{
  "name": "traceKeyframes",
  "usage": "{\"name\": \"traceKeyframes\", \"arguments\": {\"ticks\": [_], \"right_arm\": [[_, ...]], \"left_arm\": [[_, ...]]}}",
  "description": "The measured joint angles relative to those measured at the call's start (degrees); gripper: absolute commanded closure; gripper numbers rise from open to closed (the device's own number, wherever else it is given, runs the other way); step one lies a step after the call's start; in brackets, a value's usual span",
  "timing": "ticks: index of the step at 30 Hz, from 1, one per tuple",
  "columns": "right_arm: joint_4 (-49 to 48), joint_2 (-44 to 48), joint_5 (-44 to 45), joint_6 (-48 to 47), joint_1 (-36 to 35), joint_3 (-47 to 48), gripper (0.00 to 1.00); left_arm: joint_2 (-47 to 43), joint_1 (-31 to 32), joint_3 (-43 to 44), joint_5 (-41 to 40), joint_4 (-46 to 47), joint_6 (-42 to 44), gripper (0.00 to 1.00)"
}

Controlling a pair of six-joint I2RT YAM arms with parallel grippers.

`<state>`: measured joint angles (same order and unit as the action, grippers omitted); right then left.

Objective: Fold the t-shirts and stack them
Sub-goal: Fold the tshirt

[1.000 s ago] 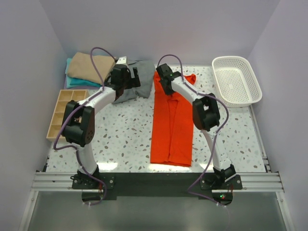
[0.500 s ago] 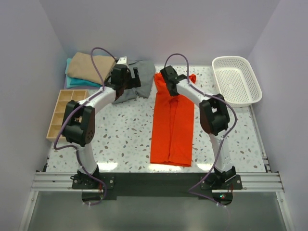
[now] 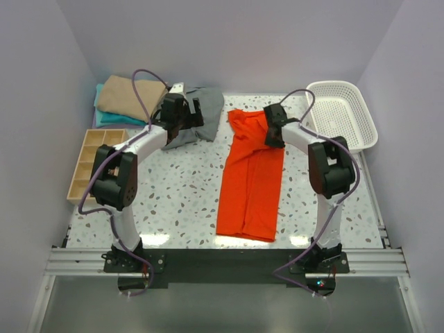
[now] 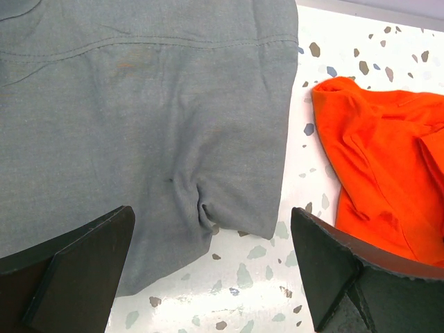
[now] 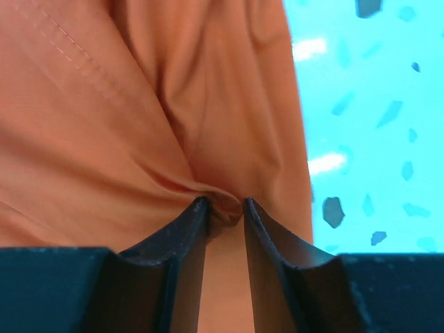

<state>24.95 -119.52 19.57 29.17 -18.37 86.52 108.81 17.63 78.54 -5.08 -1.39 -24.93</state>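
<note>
The orange-red t-shirt (image 3: 251,173) lies folded lengthwise down the middle of the table, its top end spread toward the right. My right gripper (image 3: 272,128) is shut on a pinch of its cloth (image 5: 222,205) near the top right. The grey t-shirt (image 3: 198,118) lies crumpled at the back, left of the orange one. My left gripper (image 3: 182,116) hovers over it, open and empty; its wrist view shows the grey cloth (image 4: 152,118) and the orange shirt's edge (image 4: 381,173). Folded tan (image 3: 128,94) and teal (image 3: 109,119) shirts are stacked at the back left.
A white mesh basket (image 3: 341,116) stands at the back right. A wooden compartment tray (image 3: 94,161) sits at the left edge. Speckled tabletop (image 3: 180,194) shows between the shirts and the arm bases.
My right gripper has moved right, from the orange shirt's top left to its top right, pulling the top of the shirt with it. The left arm has not moved.
</note>
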Motion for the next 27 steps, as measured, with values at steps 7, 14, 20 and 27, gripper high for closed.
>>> {"name": "traceKeyframes", "arguments": {"ticks": [7, 14, 20, 27], "right_arm": [[-3.5, 3.7, -3.1, 1.9, 0.9, -2.4, 0.48], [-2.4, 2.7, -2.9, -2.1, 1.0, 7.6, 0.48], [-1.8, -3.1, -9.3, -6.5, 2.1, 18.9, 0.5], [-0.7, -8.8, -18.0, -8.7, 2.0, 20.8, 0.51]], "left_arm": [[0.6, 0.0, 0.0, 1.0, 0.0, -0.1, 0.0], [1.1, 0.0, 0.0, 2.6, 0.2, -0.1, 0.0], [1.2, 0.0, 0.0, 3.7, 0.7, -0.6, 0.0], [2.1, 0.0, 0.1, 4.3, 0.9, -1.0, 0.0]]}}
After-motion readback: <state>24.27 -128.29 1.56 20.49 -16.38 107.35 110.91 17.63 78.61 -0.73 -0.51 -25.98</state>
